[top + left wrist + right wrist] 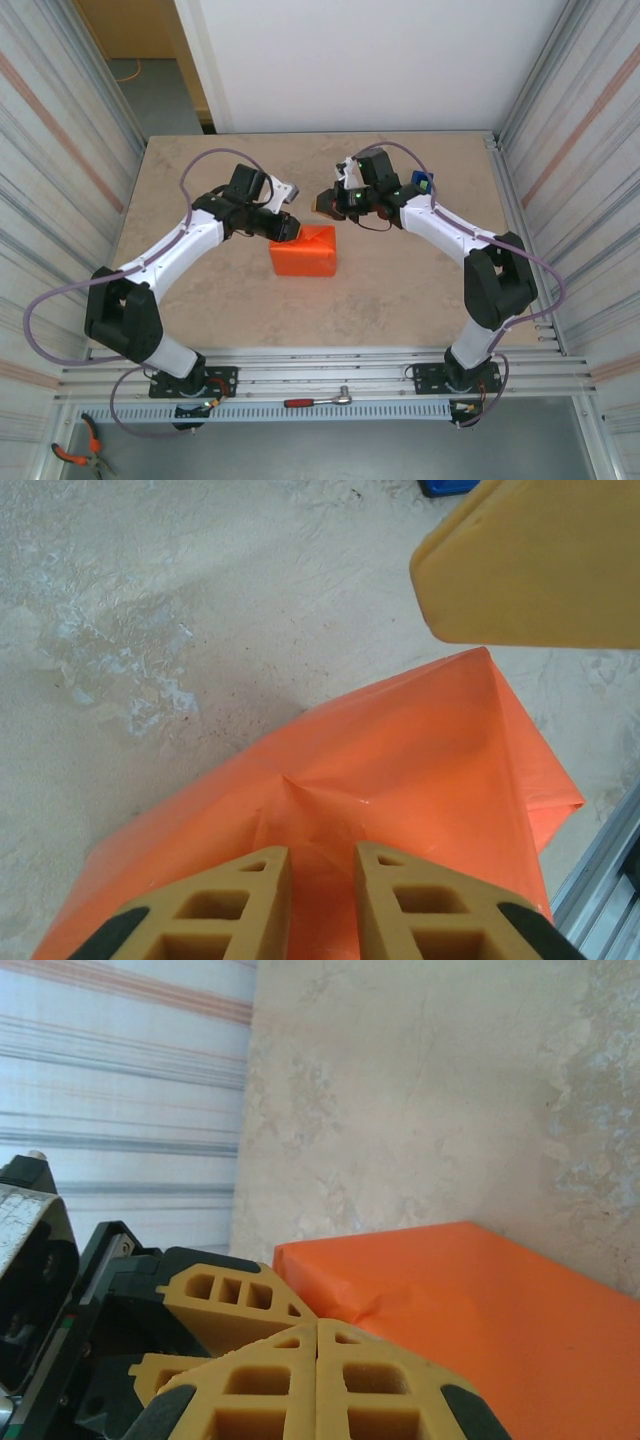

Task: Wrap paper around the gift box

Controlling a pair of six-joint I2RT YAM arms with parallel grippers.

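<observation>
Paper, bright orange, thin and faintly glossy, is folded into a low blocky parcel near the middle of the table. The parcel's long axis runs side to side, and the gift box is hidden under it. Its top is creased, with paper folded into a raised flap. The left gripper rests on the parcel's left end, its ribbed tan fingers a narrow gap apart astride a raised crease; I cannot tell whether they pinch it. Just beyond the parcel's far edge the right gripper hangs empty, fingers pressed together. A small blue tape dispenser sits well off to the parcel's far right on the mottled beige stone-look surface.
</observation>
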